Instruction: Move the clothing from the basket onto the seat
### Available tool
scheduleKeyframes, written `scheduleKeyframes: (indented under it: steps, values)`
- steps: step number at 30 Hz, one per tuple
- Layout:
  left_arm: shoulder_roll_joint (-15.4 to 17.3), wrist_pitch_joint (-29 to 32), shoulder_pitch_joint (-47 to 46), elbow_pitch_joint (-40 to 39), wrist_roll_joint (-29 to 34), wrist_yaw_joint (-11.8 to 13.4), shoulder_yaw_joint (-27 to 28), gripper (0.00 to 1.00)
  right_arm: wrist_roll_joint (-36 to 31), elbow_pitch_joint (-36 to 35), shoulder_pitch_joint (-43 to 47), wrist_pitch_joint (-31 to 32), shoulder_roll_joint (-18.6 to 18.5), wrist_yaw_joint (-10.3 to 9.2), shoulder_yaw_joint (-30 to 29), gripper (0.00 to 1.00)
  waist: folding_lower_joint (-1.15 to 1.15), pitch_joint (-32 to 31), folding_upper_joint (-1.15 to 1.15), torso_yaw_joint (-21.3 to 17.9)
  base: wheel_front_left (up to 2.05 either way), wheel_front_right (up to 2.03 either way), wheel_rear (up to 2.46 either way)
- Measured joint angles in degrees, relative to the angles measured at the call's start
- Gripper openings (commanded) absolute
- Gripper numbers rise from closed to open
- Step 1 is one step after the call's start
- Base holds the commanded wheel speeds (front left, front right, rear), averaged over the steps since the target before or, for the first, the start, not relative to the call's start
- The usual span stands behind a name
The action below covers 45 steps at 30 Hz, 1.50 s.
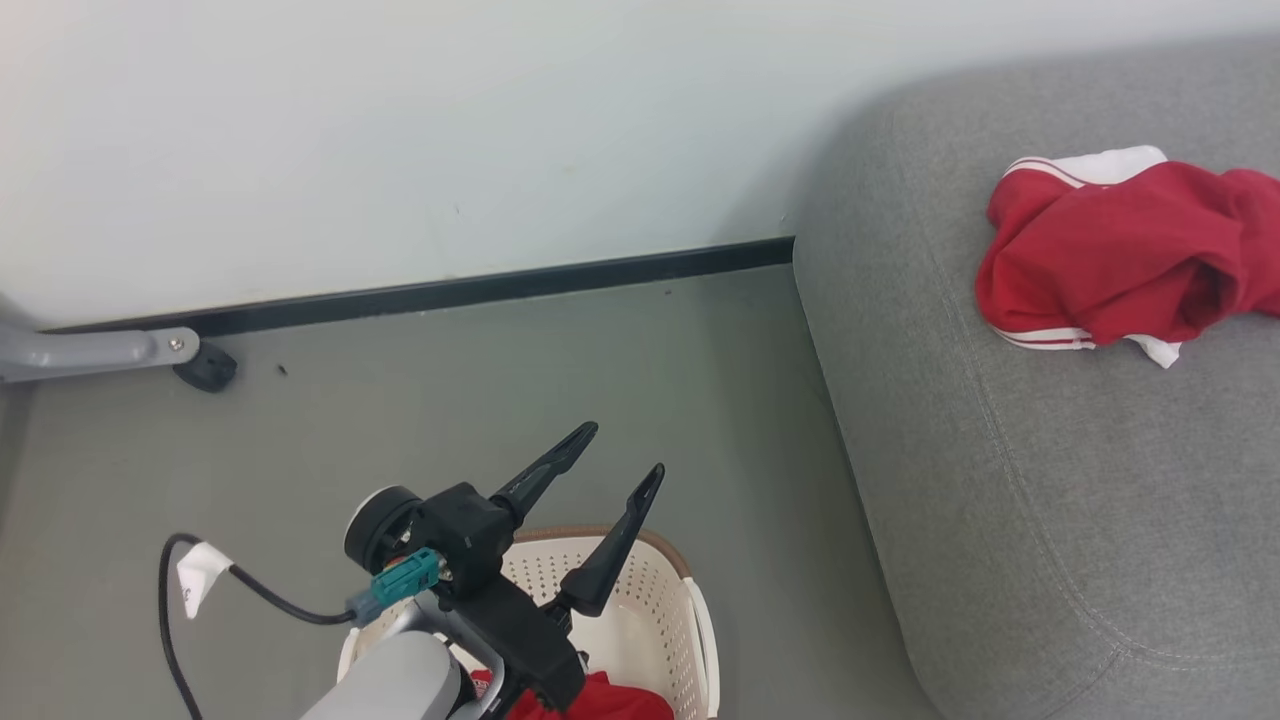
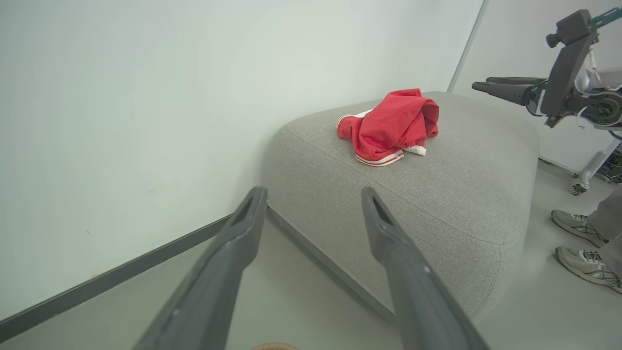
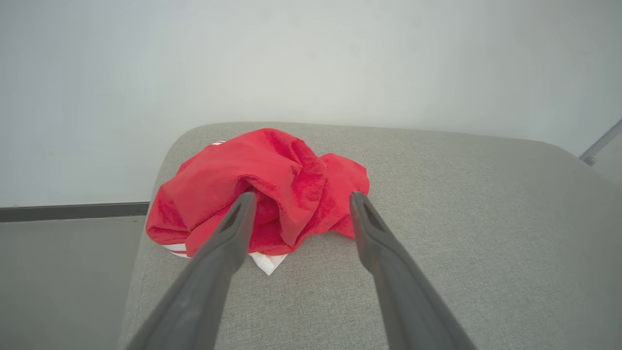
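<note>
One crumpled piece of the red clothing with white stripes lies on the grey seat, near its back edge. More red clothing shows inside the cream basket on the floor at the bottom of the head view. My left gripper hangs open above the basket with nothing in it; in its wrist view the left gripper points toward the seat and the garment. My right gripper is open just short of the garment, holding nothing. The right gripper hovers over the seat.
A pale wall with a black baseboard runs behind the grey floor. A grey metal leg with a black foot stands at the left. A black cable with a white tag loops near the basket. A person's shoes stand beside the seat.
</note>
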Motion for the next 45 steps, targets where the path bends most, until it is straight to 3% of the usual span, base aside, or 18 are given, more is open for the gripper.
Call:
scheduleKeyframes:
  steps: [15, 25, 35, 45]
  values:
    - [1.32, -0.94, 7.11, 0.29, -2.49, 2.55, 3.82, 1.0, 5.21, -12.34, 14.29, -3.82, 3.89, 0.01, -2.5, 1.0, 0.0, -8.78, 0.0, 2.48, 0.0, 0.0, 0.0]
    - [2.34, -1.18, 11.04, -0.55, -4.14, 4.6, 6.27, 1.0, 7.04, -21.6, 22.9, -3.85, 5.23, 0.0, -3.99, 1.0, 0.01, -11.92, 0.01, 5.87, 0.0, 0.0, 0.0]
    - [2.48, -1.33, 14.81, -0.76, -4.57, 7.79, 8.22, 1.0, 7.46, -30.41, 30.52, -3.87, 9.05, -0.11, -5.31, 1.0, 0.01, -14.18, 0.01, 8.08, 0.0, 0.0, 0.0]
    - [3.98, -1.46, 17.96, 0.08, -4.12, 11.61, 12.15, 1.0, 7.53, -36.3, 37.3, -3.87, 13.59, -2.12, -7.2, 1.0, 0.01, -15.56, 0.01, 9.4, 0.0, 0.0, 0.0]
